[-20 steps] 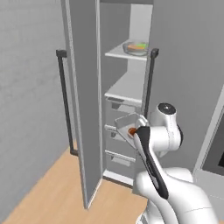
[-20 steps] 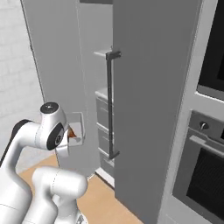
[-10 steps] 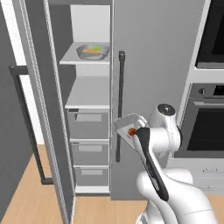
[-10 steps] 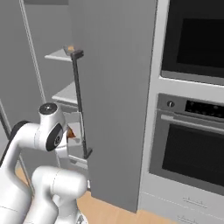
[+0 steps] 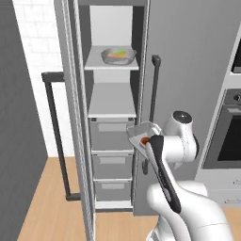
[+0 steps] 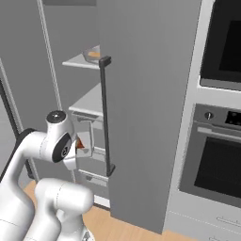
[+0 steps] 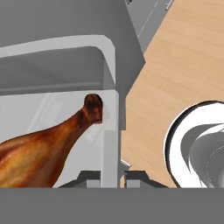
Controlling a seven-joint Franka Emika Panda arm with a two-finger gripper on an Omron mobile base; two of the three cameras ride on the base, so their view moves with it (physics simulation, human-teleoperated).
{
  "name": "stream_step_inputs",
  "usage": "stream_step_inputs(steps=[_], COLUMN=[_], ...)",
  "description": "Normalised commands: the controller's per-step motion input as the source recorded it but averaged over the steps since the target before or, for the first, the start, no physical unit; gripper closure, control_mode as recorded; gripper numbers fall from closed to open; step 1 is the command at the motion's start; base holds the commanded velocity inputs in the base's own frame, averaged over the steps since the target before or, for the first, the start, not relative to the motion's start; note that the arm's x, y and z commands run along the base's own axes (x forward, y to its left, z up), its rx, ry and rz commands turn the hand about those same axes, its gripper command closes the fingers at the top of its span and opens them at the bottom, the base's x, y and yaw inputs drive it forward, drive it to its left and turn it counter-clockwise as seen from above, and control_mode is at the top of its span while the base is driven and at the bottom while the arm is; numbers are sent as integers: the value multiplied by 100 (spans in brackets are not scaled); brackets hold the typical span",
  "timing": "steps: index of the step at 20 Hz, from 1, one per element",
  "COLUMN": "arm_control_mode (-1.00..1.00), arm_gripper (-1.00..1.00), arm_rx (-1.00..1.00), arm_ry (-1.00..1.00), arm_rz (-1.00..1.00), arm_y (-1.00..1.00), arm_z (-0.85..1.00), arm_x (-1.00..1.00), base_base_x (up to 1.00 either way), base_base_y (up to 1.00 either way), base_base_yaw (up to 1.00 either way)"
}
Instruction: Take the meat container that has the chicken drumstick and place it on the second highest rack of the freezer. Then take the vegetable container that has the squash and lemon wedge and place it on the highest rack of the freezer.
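The meat container is a clear grey-rimmed tray held in front of my chest, right of the open freezer. The hand view shows the brown chicken drumstick lying inside the meat container. My gripper is shut on the container's side wall; it also shows from the left and from the right. The vegetable container, a shallow tray with orange and green pieces, rests on the upper freezer rack. The rack below it is bare.
The freezer's open door with its dark handle stands on the left. A closed tall door with a handle is on the right, next to an oven. Several drawers fill the freezer's lower part. The floor is wood.
The whole picture has shifted because the base moved; the freezer now shows nearly head-on. The arm keeps its pose with the meat container still gripped.
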Motion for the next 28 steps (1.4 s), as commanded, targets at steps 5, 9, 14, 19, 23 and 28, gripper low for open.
stream_step_inputs(steps=[5,9,14,19,23,28], arm_control_mode=[100,100,100,100,100,100], arm_gripper=[100,100,100,100,100,100], arm_rx=[0,0,0,0,0,0], arm_ry=[0,0,0,0,0,0], arm_rz=[0,0,0,0,0,0], arm_y=[0,0,0,0,0,0], arm_z=[0,0,0,0,0,0], arm_x=[0,0,0,0,0,0], base_base_x=[57,79,63,21,9,24], base_base_y=[50,31,5,59,19,-6], base_base_yaw=[-2,-10,-9,-5,0,-1])
